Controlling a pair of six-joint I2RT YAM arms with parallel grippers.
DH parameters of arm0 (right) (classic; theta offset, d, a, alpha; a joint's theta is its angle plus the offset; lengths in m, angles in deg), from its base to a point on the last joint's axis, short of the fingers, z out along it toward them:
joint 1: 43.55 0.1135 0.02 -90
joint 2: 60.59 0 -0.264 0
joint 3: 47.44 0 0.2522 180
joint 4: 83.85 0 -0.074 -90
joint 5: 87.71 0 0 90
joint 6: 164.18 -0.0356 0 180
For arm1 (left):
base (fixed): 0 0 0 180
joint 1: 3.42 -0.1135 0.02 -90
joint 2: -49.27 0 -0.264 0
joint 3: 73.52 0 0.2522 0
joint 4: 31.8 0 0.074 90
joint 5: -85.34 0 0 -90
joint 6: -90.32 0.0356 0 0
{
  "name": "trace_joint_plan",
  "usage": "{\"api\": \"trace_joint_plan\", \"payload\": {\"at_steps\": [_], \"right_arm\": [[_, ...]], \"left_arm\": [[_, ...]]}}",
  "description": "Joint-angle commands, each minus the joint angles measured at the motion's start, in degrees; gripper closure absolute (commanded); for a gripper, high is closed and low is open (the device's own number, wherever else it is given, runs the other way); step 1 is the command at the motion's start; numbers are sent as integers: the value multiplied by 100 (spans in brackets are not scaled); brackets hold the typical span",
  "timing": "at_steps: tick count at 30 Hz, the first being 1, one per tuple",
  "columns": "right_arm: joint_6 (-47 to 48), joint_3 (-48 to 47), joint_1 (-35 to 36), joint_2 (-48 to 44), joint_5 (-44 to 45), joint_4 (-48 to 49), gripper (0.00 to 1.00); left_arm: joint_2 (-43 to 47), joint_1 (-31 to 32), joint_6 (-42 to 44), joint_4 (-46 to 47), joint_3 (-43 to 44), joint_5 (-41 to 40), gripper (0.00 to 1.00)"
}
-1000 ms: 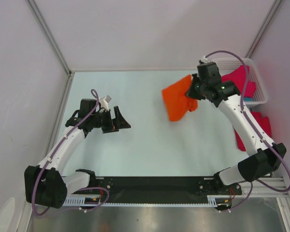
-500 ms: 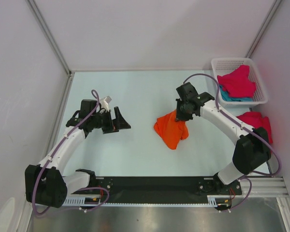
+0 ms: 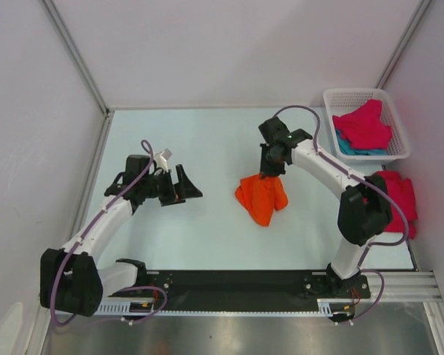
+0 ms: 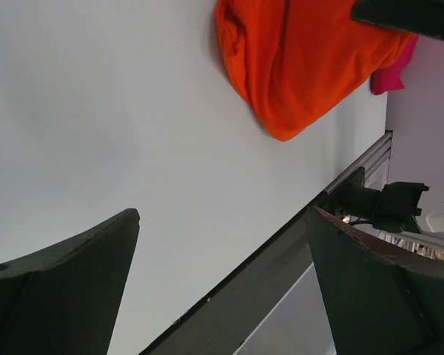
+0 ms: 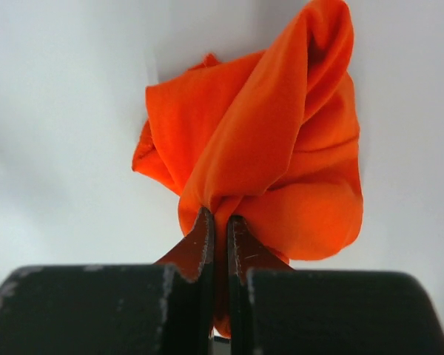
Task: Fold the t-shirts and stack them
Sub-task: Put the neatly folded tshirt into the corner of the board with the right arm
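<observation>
1. Pale table (image 3: pixel 207 229) is carrying a white mesh basket (image 3: pixel 355 91).
2. Basket is holding a magenta t-shirt (image 3: pixel 364 126) lying over a teal t-shirt (image 3: pixel 351 150).
3. Right gripper (image 3: pixel 267 174), left of the basket, is pinching the bunched orange t-shirt (image 3: pixel 260 198) between closed fingers.
4. Left gripper (image 3: pixel 186 183), farther left of the basket, is standing with fingers wide apart, holding nothing.

The right tool (image 3: pixel 266 175) has carried the orange t-shirt (image 3: pixel 260 200) leftward.
</observation>
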State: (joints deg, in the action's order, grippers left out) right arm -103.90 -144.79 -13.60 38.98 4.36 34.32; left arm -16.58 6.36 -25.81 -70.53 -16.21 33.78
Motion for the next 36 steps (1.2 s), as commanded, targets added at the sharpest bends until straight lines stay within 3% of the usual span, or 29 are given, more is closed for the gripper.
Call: {"api": "trace_joint_plan", "payload": {"at_steps": [1, 6, 12, 18, 26, 30, 36], "right_arm": [[80, -886, 115, 404, -31, 0, 100], [36, -1072, 212, 599, -40, 0, 100], [-43, -773, 248, 414, 13, 87, 100], [-113, -439, 291, 99, 13, 79, 100], [-175, -17, 353, -227, 127, -9, 100], [-201, 18, 362, -236, 110, -123, 100], [-228, 97, 388, -341, 110, -211, 100]], "left_arm": [[151, 549, -917, 1177, -557, -89, 1], [-295, 2260, -1613, 2283, -839, -1108, 0], [-1509, 3520, -2063, 3102, -532, -1970, 0], [-2108, 4092, -2019, 3402, -189, -3068, 0], [-2449, 5129, -1343, 4096, -164, -6044, 0], [-3179, 5875, -789, 4158, 337, -6952, 0], [-4050, 6211, -525, 3992, 979, -7464, 0]]}}
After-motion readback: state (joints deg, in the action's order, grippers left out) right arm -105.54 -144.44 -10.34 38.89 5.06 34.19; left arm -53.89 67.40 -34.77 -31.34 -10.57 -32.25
